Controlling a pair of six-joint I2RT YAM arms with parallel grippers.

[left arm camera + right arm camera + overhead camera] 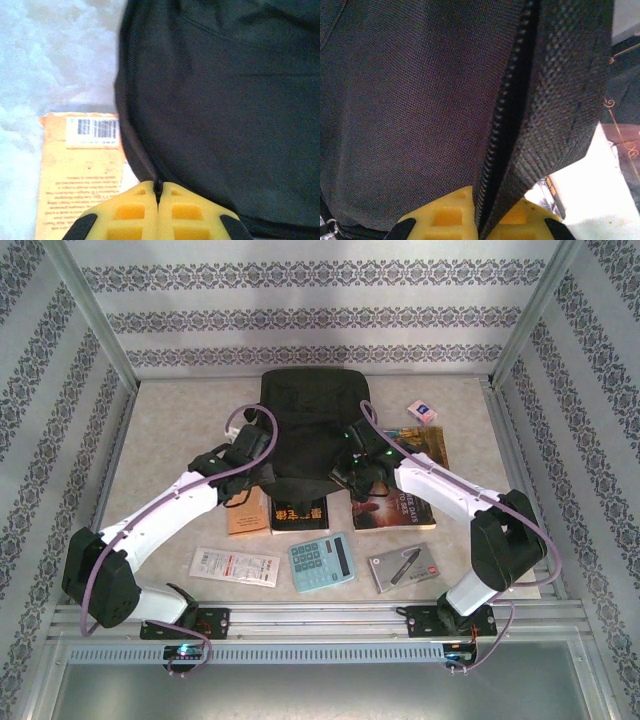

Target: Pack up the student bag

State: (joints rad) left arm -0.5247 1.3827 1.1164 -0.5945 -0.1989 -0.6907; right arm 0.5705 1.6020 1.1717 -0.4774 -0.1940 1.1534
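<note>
Far middle of table [160,430]: student bag [305,420], black, near edge held up off the table. Pinched at near-left zipper seam by left gripper [158,192], jaws closed on it. Likewise by right gripper [485,205] (near-right zipper edge, fabric squeezed between closed jaws).

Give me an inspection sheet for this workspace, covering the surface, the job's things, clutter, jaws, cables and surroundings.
Surface: pale marbled table, no spills seen.
Job's things: black backpack at the far middle, near edge held up.
Clutter: orange book, black book and dark book by the backpack's near edge; white packet, calculator and grey pen box in a near row; small card far right.
Jaws: left jaws shut on the backpack's zipper seam; right jaws shut on its zippered edge.
Cables: purple cables run along both arms, looping near the wrists.
Surroundings: patterned walls, metal frame.
</note>
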